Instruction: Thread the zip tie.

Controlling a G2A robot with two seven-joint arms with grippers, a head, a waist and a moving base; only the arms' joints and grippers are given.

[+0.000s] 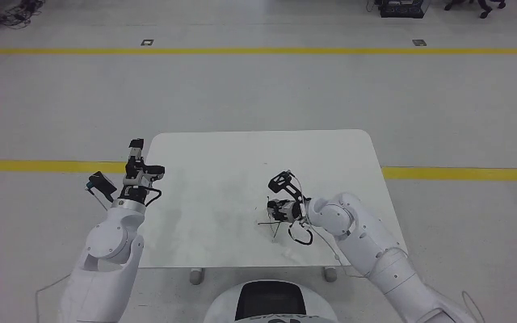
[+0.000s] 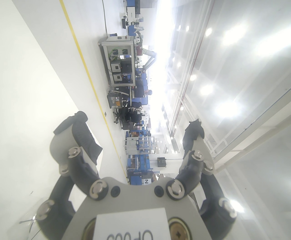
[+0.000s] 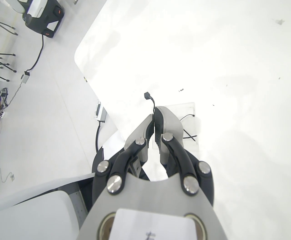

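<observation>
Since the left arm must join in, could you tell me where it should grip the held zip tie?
Probably the short stub of the zip tie behind its square head, jutting past the shut fingers of the right gripper. The open left gripper should come from ahead of those fingertips, where the stub stands clear.

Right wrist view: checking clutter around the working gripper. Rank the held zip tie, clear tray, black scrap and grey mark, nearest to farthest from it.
1. Zip tie: clamped in the right gripper, head poking out.
2. Clear tray: on the table, just beside it.
3. Black scrap: beyond the tray.
4. Grey mark: far across the table.
</observation>
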